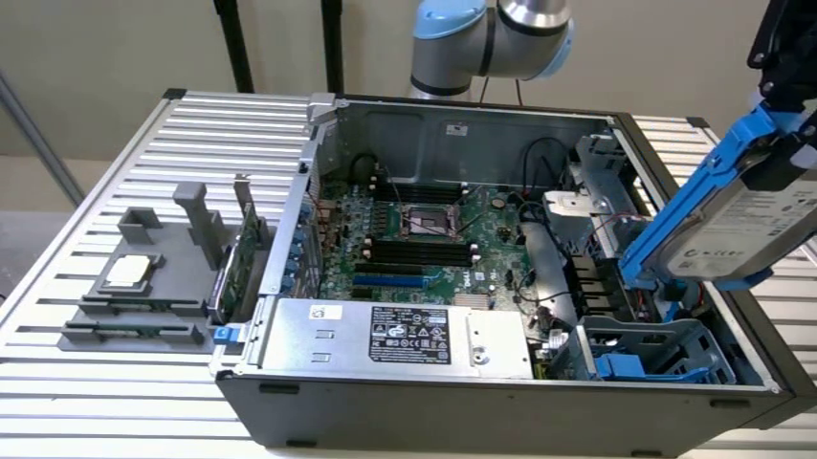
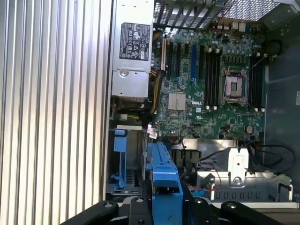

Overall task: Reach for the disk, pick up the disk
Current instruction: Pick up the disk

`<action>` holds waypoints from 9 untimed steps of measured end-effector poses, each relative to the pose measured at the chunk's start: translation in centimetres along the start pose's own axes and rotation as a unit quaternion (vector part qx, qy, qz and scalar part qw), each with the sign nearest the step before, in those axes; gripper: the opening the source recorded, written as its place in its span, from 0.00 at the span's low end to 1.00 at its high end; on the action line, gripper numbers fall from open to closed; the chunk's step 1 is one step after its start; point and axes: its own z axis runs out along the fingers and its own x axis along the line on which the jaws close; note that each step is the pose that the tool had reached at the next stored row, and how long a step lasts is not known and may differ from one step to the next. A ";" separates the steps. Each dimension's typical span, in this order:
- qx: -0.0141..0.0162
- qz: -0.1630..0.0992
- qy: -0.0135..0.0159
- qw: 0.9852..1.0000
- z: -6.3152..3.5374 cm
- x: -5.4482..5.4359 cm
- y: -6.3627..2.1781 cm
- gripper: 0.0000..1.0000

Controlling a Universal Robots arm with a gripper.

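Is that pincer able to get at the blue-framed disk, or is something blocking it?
Yes, it seems so: the pincer already looks clamped on the disk, holding it tilted in the air above the open computer case. Nothing stands between them.

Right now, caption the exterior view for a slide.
Hand holds blue-railed silver hard drive lifted above open grey computer case.

Lab: opened computer case (image 1: 511, 402), slatted table (image 1: 77, 287).
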 end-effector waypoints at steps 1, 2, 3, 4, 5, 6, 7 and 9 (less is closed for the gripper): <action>0.000 0.000 0.000 1.000 -0.04 0.4 0.01 0.33; 0.000 0.001 0.000 1.000 -0.06 0.7 0.02 0.33; 0.000 0.002 0.000 1.000 -0.06 0.8 0.02 0.33; 0.001 0.003 0.000 1.000 -0.04 1.0 0.02 0.33; 0.002 0.004 0.000 1.000 -0.01 1.1 0.02 0.33; 0.003 0.005 0.001 1.000 0.03 1.2 0.02 0.33; 0.005 0.007 0.001 1.000 0.09 1.3 0.03 0.33; 0.009 0.011 0.003 1.000 0.21 1.4 0.05 0.33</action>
